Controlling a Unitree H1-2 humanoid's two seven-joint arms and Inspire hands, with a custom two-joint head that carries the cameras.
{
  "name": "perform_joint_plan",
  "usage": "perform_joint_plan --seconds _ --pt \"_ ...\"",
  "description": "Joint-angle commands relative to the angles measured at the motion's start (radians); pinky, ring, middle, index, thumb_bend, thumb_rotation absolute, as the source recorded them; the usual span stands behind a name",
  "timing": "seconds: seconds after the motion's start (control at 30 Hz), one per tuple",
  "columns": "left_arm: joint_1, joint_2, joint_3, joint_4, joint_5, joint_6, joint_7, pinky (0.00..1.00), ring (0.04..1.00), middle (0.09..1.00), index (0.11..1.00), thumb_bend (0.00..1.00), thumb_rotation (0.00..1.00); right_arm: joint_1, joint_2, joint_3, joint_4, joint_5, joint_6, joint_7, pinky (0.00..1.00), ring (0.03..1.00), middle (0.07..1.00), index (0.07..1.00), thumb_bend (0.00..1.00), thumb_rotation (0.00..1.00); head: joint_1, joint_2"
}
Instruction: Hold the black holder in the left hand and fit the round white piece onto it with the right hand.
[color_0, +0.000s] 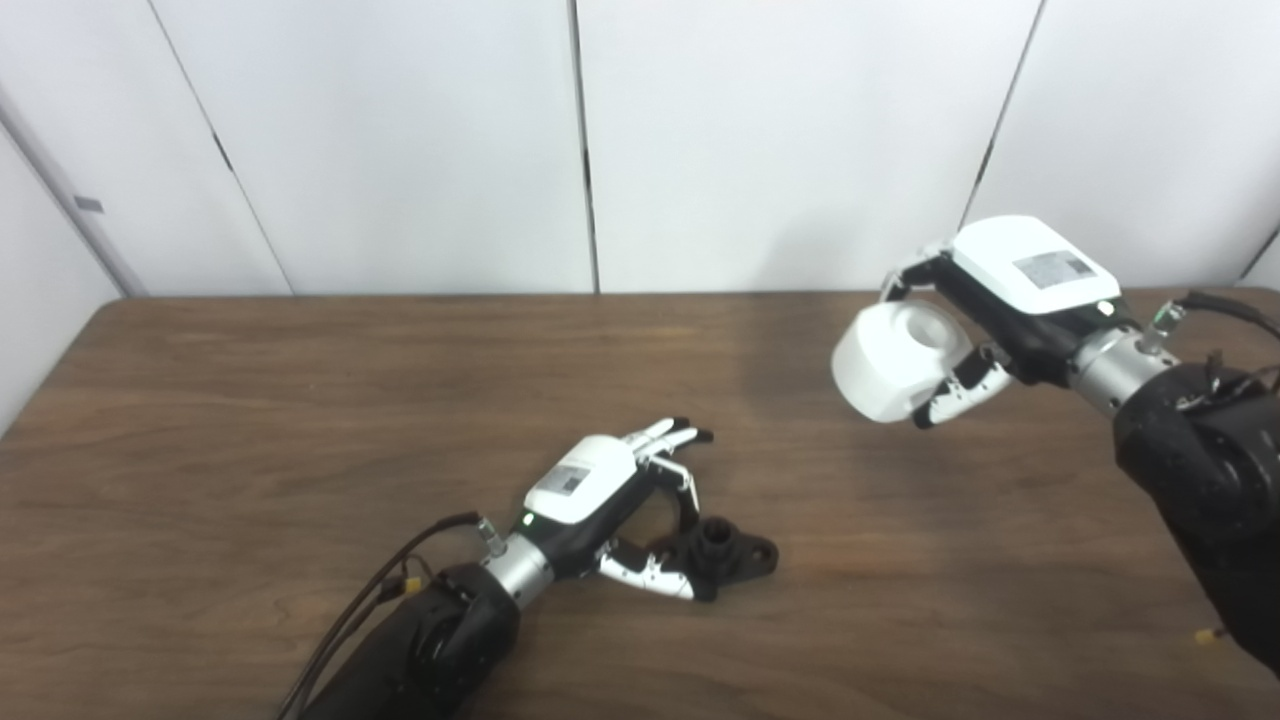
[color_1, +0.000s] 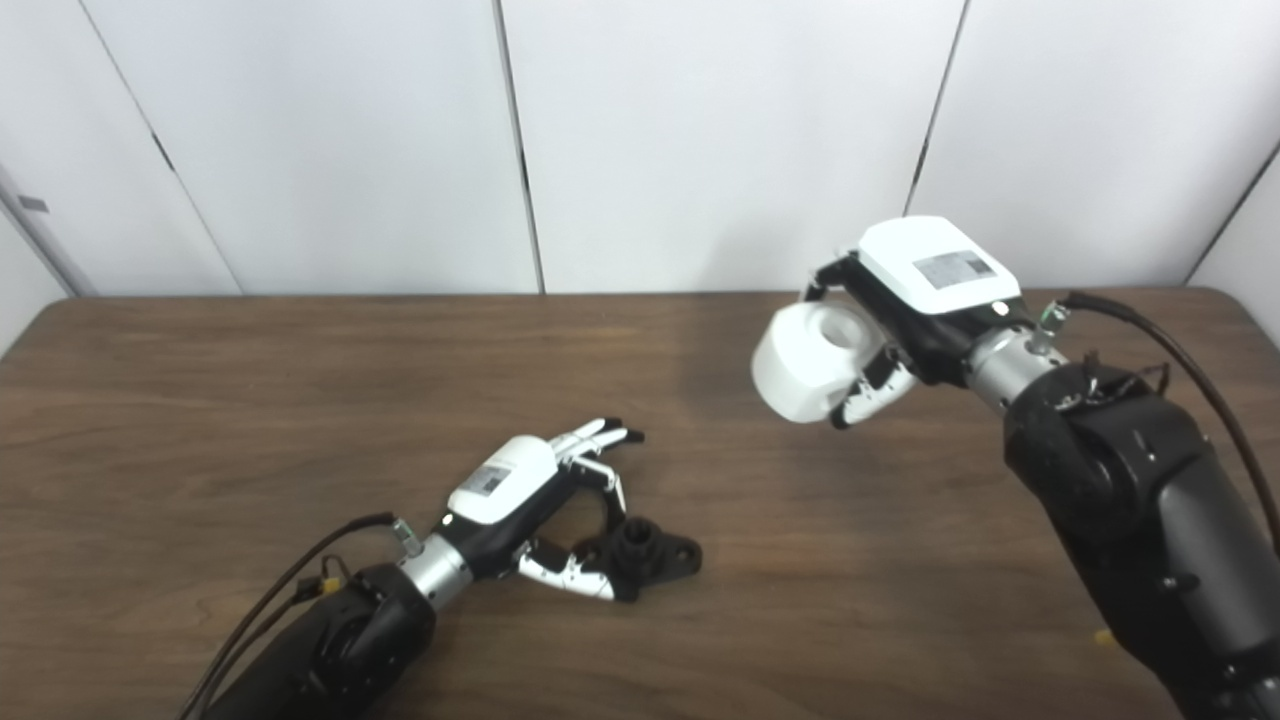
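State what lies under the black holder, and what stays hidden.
The black holder rests on the wooden table, the left robot hand gripping it. Its underside is covered. The round white piece is held in the right robot hand.

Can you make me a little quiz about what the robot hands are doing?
1. True or false: the right hand holds the round white piece up off the table.
2. Where is the black holder? A) on the table by the left hand B) in the air
3. Fill in: the white piece is not yet ___ the holder.

Key: 1 true; 2 A; 3 on
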Motion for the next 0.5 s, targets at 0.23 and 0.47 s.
perform_joint_plan --seconds 0.23,0.47 --pt "0.009 0.008 -0.039 0.050 0.079 0.117 -0.082 0.92 0.981 0.938 0.487 0.52 0.06 -0.054 0.031 0.019 -0.095 0.017 -0.038 0.050 0.78 0.792 0.719 0.479 0.53 0.14 -0.010 0.016" --pt "0.011 0.010 -0.046 0.047 0.078 0.119 -0.066 0.90 0.970 0.923 0.486 0.52 0.06 -0.051 0.078 0.055 -0.090 0.024 -0.076 0.070 0.77 0.787 0.724 0.481 0.53 0.14 -0.013 0.026"
